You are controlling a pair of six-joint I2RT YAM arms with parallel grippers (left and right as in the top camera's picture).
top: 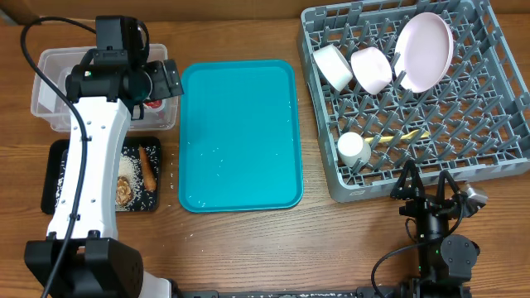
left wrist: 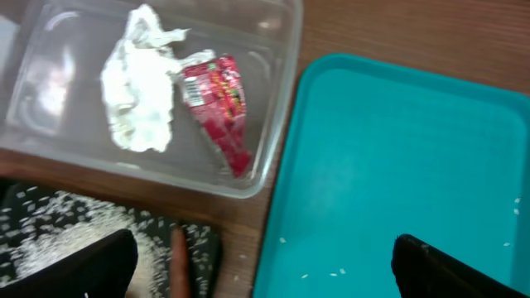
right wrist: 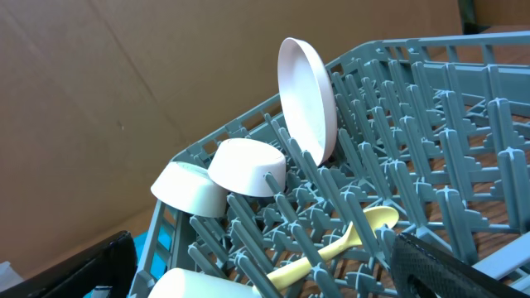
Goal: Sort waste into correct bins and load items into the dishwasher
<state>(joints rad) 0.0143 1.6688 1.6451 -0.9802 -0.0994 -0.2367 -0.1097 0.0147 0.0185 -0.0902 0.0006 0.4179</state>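
Note:
The clear tub [top: 50, 116] [left wrist: 273, 149] holds the crumpled white paper [left wrist: 141, 91] and the red-and-silver wrapper [left wrist: 219, 103]. The black tray [top: 58, 178] [left wrist: 207, 248] holds rice grains [top: 128, 170] [left wrist: 66, 232], the orange-brown stick [top: 148, 165] [left wrist: 178, 265] and a brown lump [top: 124, 190]. My left gripper [top: 166, 79] [left wrist: 265, 265] is open and empty above the tub's right end. The grey rack [top: 497, 157] [right wrist: 447, 108] holds the plate [top: 424, 51] [right wrist: 306, 91], two bowls [top: 333, 64] [top: 372, 69] [right wrist: 247, 167] [right wrist: 189, 189], the cup [top: 354, 149] [right wrist: 199, 285] and the yellow spoon [top: 402, 136] [right wrist: 331, 244]. My right gripper [top: 431, 186] [right wrist: 265, 273] is open and empty at the rack's front edge.
A large teal tray [top: 240, 132] [left wrist: 397, 165] lies between the bins and the rack, with a few stray rice grains on it. A brown cardboard wall stands behind the table.

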